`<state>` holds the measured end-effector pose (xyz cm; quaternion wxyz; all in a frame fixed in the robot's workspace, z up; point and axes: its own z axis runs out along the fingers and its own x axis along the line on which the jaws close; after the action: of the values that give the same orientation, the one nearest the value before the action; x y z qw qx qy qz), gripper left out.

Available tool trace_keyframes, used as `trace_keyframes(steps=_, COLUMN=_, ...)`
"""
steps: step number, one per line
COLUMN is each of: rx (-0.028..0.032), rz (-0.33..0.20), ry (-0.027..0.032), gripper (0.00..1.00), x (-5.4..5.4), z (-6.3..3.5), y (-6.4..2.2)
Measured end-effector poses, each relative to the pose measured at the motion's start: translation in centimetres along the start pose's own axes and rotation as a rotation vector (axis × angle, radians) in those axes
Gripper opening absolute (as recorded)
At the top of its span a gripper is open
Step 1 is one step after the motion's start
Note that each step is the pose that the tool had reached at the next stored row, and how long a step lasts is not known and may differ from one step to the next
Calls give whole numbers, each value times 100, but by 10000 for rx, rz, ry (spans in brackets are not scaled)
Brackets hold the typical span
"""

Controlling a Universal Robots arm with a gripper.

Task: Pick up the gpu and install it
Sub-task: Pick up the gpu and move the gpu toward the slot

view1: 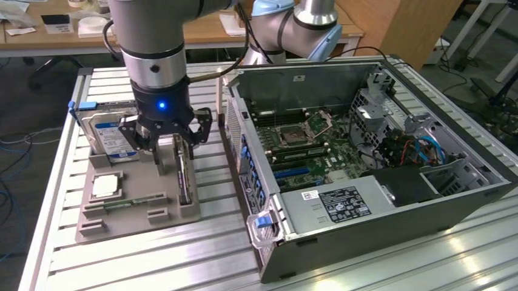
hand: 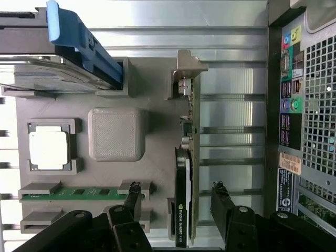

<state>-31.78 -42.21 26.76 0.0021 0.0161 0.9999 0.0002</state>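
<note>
A ribbed aluminium table (view1: 162, 260) carries a grey parts fixture (view1: 137, 182) and, toward the exterior view's right, an open computer case (view1: 364, 157) with its motherboard (view1: 299, 139) exposed. The fixture holds a hard drive (view1: 113, 136) standing on edge, a processor (view1: 105, 187) and a green memory stick (view1: 125, 203). The gpu (view1: 184, 176) stands on its long edge in a slot at the side of the fixture nearest the case. The gripper (view1: 171, 148) hangs directly over the card. Its fingers (hand: 135, 191) are spread wide, one on each side of the gpu, clear of it and grasping nothing.
</note>
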Motion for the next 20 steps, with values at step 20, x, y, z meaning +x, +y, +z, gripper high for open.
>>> trace_keyframes(steps=20, rx=240, rz=18, ry=-9, gripper=65, x=-48, z=300, y=2)
